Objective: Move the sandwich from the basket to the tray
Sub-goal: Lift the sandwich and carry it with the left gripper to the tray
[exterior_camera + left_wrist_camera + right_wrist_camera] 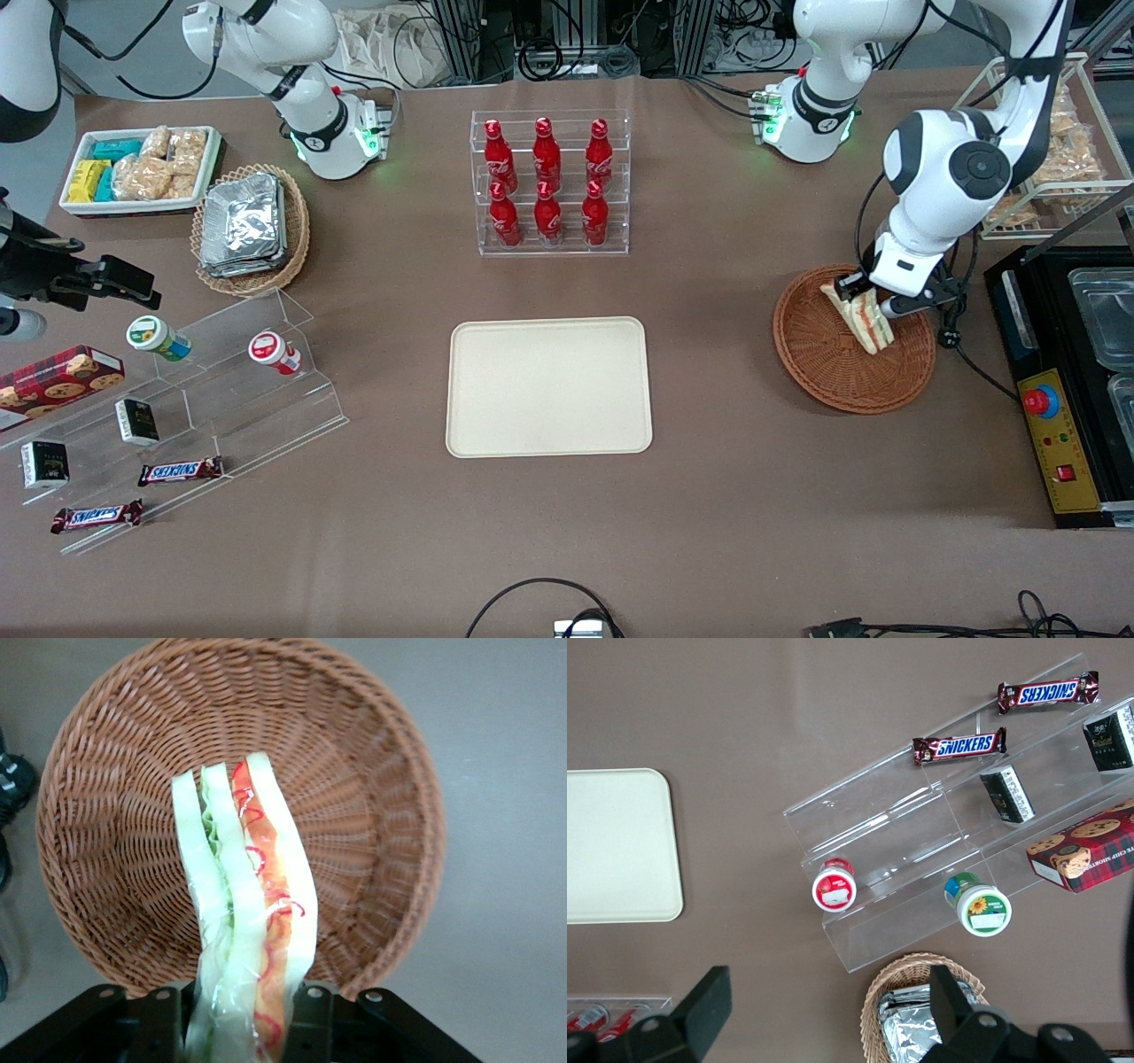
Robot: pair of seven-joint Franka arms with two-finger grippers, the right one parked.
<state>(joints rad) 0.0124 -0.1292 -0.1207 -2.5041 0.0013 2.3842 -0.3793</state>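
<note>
Toward the working arm's end of the brown table (753,496): round, shallow, reddish-brown woven wicker basket (819,354), resting flat on the table surface. Above the basket: black two-finger gripper (866,299) of the left arm, fingers clamped together on the triangular white-bread sandwich (861,321) with red and green filling layers in clear wrap. Sandwich held by one end, hanging tilted, with its free end down over the basket floor; contact between that end and the weave cannot be determined. From the left wrist view: sandwich (244,921) pinched between the black fingers (310,1028), layers edge-on, white bread on both outer faces, pale green and orange-red filling between, clear wrap bunched at the grip; basket (381,797) directly underneath, holding nothing else. At mid-table, well apart from the basket: flat cream-beige rectangular tray (548,386) with rounded corners and low rim, nothing on it. Farther from the front camera than the tray: clear acrylic rack (549,182) with six red bottles in two rows. Toward the parked arm's end: lighter tan wicker basket of foil containers (248,226), white deep-sided tray of snack packets (142,168), and clear stepped acrylic display stand (221,390) with small jars, boxes and chocolate bars.
</note>
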